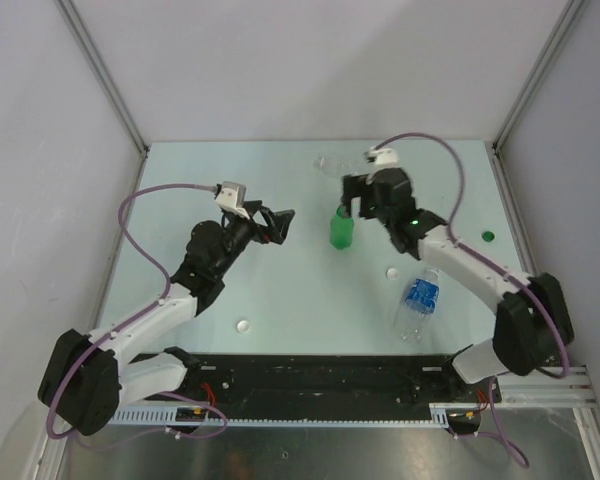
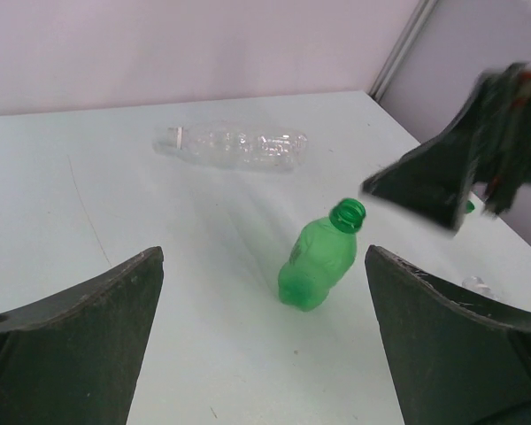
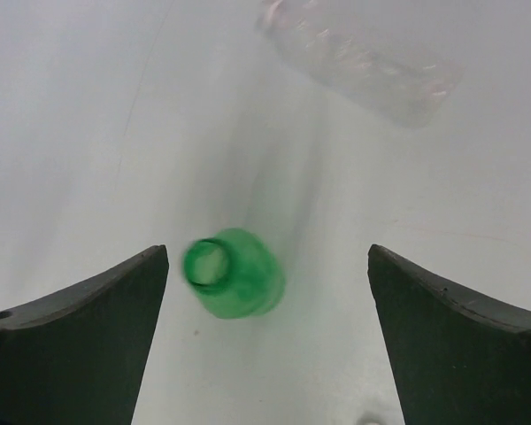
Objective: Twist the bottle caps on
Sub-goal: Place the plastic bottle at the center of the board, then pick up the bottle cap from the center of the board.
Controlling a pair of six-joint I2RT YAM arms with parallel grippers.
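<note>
Right end effector [image 3: 267, 251] wide, hovering over green bottle [image 1: 341, 230], not touching it. Bottle stands uncapped mid-counter [image 1: 280, 290]; blurred in right wrist view. Left end effector [image 1: 278, 225] wide, empty, just left of bottle. Unlabelled clear bottle [image 1: 335, 163] lies at back, blue-label bottle [image 1: 418, 303] lies front right. Green cap [image 1: 487, 237] far right, white caps [image 1: 392, 272] [image 1: 243, 325] loose on counter.
</note>
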